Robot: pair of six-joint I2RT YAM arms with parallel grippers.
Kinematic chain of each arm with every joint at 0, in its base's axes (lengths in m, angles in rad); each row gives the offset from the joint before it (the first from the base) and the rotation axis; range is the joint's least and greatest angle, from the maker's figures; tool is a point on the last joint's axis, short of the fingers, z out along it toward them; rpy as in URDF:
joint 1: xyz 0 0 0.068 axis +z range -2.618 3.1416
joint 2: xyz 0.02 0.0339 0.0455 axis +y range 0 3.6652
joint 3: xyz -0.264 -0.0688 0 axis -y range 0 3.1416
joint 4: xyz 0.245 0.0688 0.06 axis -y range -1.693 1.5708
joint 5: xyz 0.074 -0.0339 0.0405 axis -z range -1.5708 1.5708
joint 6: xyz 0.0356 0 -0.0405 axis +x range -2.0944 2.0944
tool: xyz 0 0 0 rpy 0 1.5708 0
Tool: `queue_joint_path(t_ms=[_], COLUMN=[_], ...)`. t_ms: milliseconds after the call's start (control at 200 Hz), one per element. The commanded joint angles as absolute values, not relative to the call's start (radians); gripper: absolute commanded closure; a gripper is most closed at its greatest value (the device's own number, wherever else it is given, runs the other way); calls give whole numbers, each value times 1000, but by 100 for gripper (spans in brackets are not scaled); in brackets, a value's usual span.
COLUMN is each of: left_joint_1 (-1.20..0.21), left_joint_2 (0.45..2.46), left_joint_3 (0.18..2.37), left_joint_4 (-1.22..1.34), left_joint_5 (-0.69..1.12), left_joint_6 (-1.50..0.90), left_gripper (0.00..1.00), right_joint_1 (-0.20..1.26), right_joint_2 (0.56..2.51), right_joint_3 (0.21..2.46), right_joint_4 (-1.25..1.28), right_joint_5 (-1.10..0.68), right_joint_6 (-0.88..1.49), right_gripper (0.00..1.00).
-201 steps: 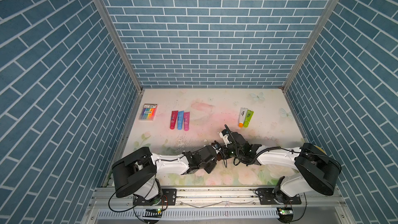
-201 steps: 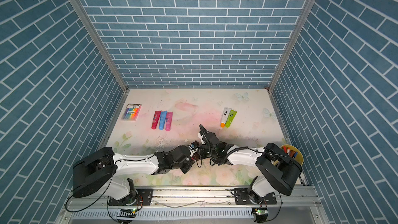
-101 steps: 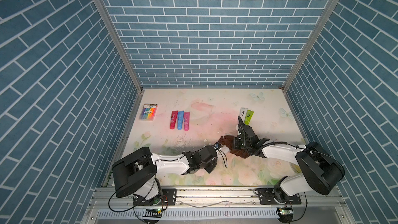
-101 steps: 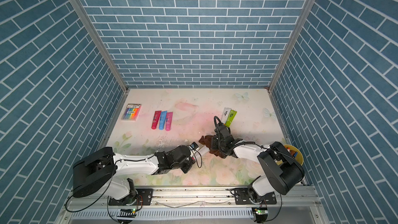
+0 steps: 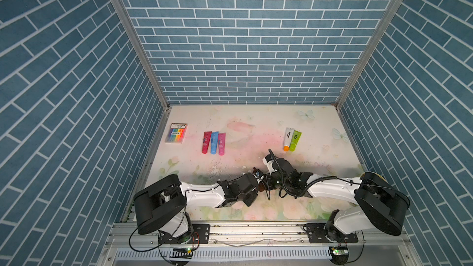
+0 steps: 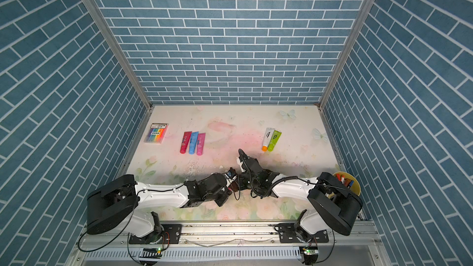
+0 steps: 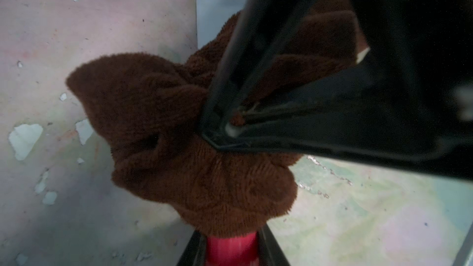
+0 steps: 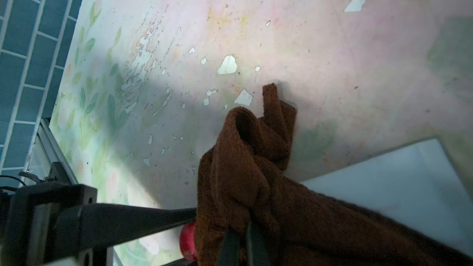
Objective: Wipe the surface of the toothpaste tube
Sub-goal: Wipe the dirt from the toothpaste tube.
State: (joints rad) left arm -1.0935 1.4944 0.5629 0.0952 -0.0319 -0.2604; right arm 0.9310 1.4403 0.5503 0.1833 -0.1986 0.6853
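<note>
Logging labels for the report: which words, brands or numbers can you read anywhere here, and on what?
No text can be read.
Marker pack: header print too small.
Red tube: lengthwise lettering blurred.
White tube, green tube: one dark mark each, illegible.
Held toothpaste tube: no print in view.

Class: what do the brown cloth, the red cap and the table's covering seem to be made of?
Brown cloth: likely terry or microfibre, matte; fuzzy pile, soft folds.
Red cap: probably plastic, smooth, with a faint shine.
Table covering: seemingly a thin printed film, matte; it flakes off, leaving pale patches.
</note>
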Motion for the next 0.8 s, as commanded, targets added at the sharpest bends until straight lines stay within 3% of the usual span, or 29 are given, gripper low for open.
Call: queue_joint_path(t_ms=[0, 160, 240, 385, 530, 640, 790], left_joint_1=[-1094, -1095, -1095, -1097, -1097, -1096, -1097], left_joint_2=[1508, 1503, 1501, 1496, 1505, 1500, 1506], left_joint_3=[578, 575, 574, 570, 572, 572, 576], left_joint_4=[120, 122, 123, 126, 124, 126, 124], left_joint_5=[-49, -49, -51, -51, -49, -51, -49], left_joint_6=[-259, -258, -259, -258, -258, -259, -257], left_gripper=[100, 100, 100, 100, 100, 100, 100], right_joint_1=[898, 747, 731, 703, 735, 851, 948], right_joint_2=[1484, 1507, 1502, 1460, 1438, 1444, 1462], right_joint_3=[497, 499, 542, 551, 529, 562, 558], right_joint_4=[74, -63, -195, -258, -156, -147, 0], right_joint_5=[-270, -168, -10, 67, -77, -83, -235], right_joint_6=[744, 669, 633, 627, 620, 628, 693], right_gripper=[100, 100, 100, 100, 100, 100, 100])
